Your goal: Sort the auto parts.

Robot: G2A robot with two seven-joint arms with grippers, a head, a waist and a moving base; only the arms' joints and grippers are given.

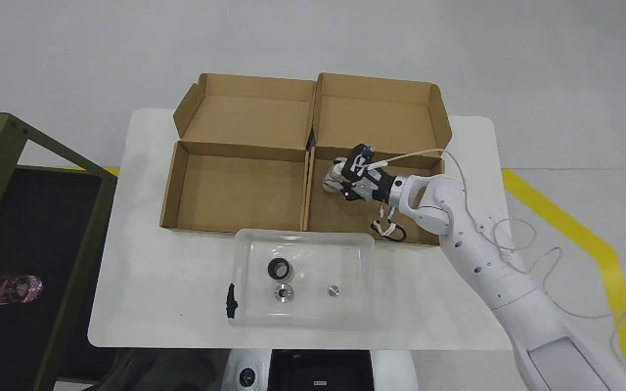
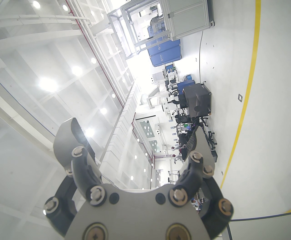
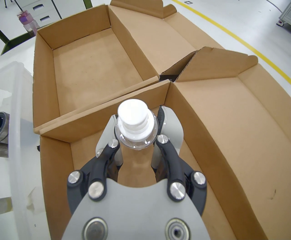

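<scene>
Top view: round metal part in the clear bin and the black piece at its rim are too small to identify. Right wrist view: white-capped part is between the tips of the fingers on the right gripper; picture edge cuts the bin and a grey metal part.

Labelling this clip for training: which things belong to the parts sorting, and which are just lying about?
Job: right gripper, white part it holds, left box, right box, clear bin, metal ring, small round part.
Lying about: purple bottle, green-framed cart.
</scene>
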